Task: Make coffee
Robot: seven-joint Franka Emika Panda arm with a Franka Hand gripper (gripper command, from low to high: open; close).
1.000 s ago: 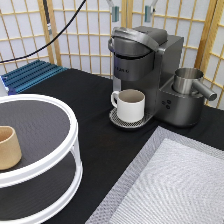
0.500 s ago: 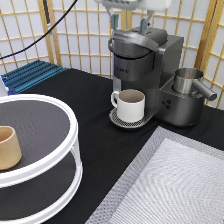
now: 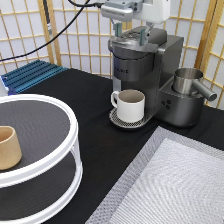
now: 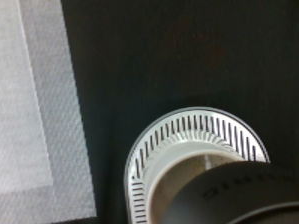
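My gripper (image 3: 131, 31) hangs at the exterior view's top, just above the lid of the dark grey coffee machine (image 3: 145, 65). Its two fingers stand apart, and nothing shows between them. A white handled mug (image 3: 131, 104) sits under the spout on the round slotted drip tray (image 3: 119, 120). The wrist view looks straight down on that drip tray (image 4: 183, 135), with the machine's dark front (image 4: 243, 195) partly covering it. The coffee is out of view in both views.
A steel jug (image 3: 189, 80) stands on the machine's right side. A white two-tier round stand (image 3: 60, 120) at the left carries a tan handleless cup (image 3: 7, 147). A grey mat (image 3: 180, 180) lies at bottom right, and a blue rack (image 3: 30, 75) at the back left.
The gripper has come down from the top edge into view, and now hangs over the machine's lid. The mug, cup and jug have not moved.
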